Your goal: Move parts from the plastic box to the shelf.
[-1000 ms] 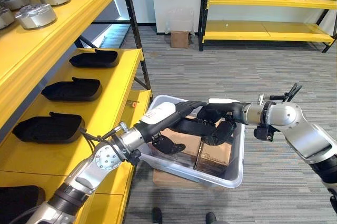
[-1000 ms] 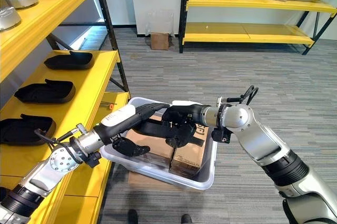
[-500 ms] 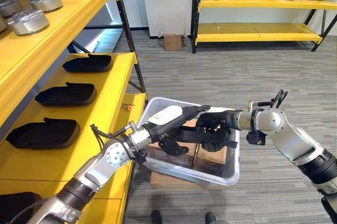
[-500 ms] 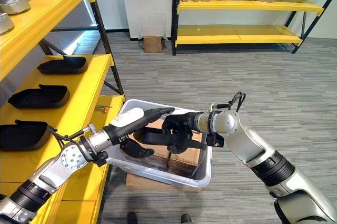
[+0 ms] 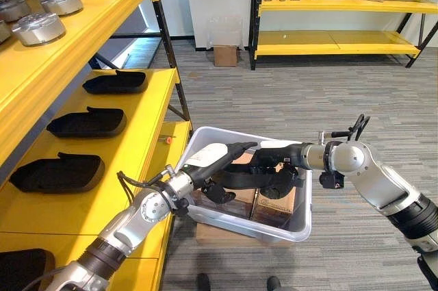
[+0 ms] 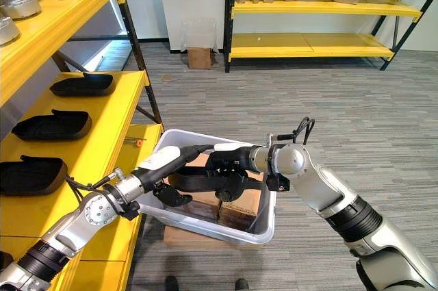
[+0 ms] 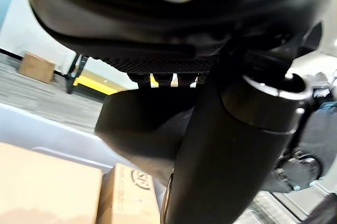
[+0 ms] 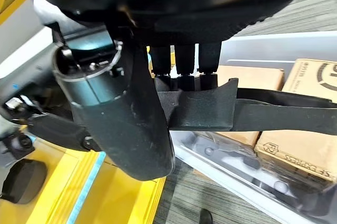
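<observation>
Handling of the long black moulded plastic part [image 5: 254, 176] was judged from its look: a thin, stiff shell, probably light for its length, smooth enough to slip and awkward to balance from one end. It was seen lifted just above the brown cardboard boxes [image 5: 277, 202] inside the translucent white plastic box [image 5: 305, 216], which stood on the grey floor beside the yellow metal shelf [image 5: 147, 127]. The part was held by the right hand alone. The left hand [image 5: 220, 161], with its white-covered back, was at the end nearer the shelf, and its fingers were seen in the left wrist view spread open over the dark shell. The right hand [image 6: 229, 159] was at the other end, and in the right wrist view its fingers [image 8: 181, 76] were hooked over the upper edge of the part [image 8: 210, 109] with the thumb underneath. A hold near each end, on the raised rim and not on the thin tapering strip, was judged the safest, since the shell could flex or twist if pinched in the middle. Four matching black shell-shaped parts [image 5: 87, 122] were lying in a row on the middle level of the shelf, so a free spot beside them was judged the likely place for this one.
</observation>
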